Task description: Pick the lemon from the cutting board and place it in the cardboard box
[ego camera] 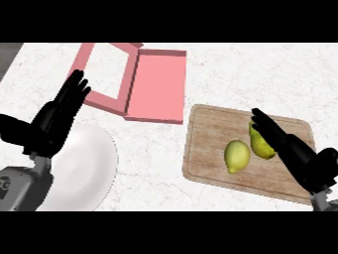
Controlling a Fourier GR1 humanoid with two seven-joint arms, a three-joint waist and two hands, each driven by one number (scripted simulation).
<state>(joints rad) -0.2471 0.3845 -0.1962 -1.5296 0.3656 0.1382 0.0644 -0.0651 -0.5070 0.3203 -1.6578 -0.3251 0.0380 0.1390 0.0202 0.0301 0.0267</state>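
A yellow lemon [237, 156] lies near the middle of the wooden cutting board [208, 129] at the right. Beside it, to the right, is a darker yellow-green fruit [260, 146], partly hidden by my right hand [297, 156]. That hand is open, its straight fingers stretched over the board and that fruit, a little right of the lemon and not holding it. The box [102, 101] looks pink and stands open at the back left, with a flap [158, 84] laid out to its left. My left hand [51, 124] is open at the left, just in front of the box.
A white plate [91, 168] sits at the front left, partly under my left hand and forearm. The counter [259, 74] is pale marble; a strip of it separates the board from the box.
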